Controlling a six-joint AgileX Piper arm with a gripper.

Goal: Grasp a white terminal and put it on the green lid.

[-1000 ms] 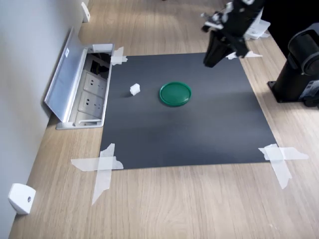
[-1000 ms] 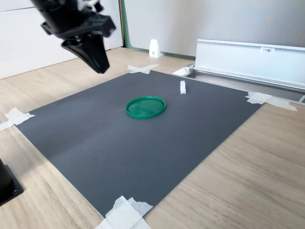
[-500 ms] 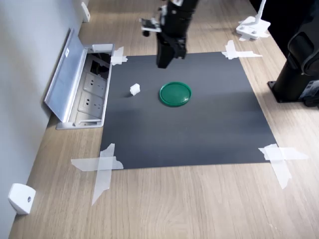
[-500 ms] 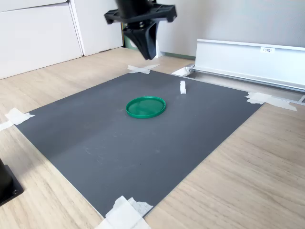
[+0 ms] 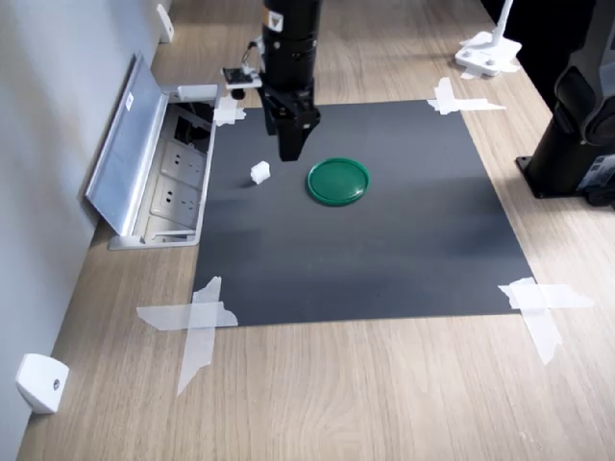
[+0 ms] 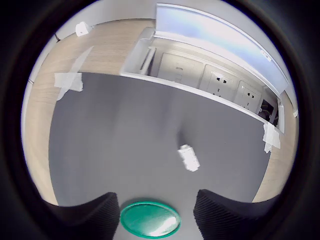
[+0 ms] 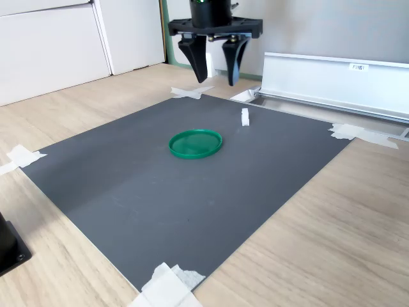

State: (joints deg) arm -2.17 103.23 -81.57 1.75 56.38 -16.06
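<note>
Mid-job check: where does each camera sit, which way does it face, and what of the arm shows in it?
First exterior view: high, looking down on the black mat; arm and pincer show.
Second exterior view: low at a mat corner, facing the wall; open pincer shows.
Wrist view: on the arm, looking down; fingertips show.
All share the white terminal and green lid.

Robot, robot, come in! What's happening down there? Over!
Gripper open, empty, above the mat. Tiny white plastic terminal block sits untouched beside the flat round dark-green plastic lid. Nothing in the way.
</note>
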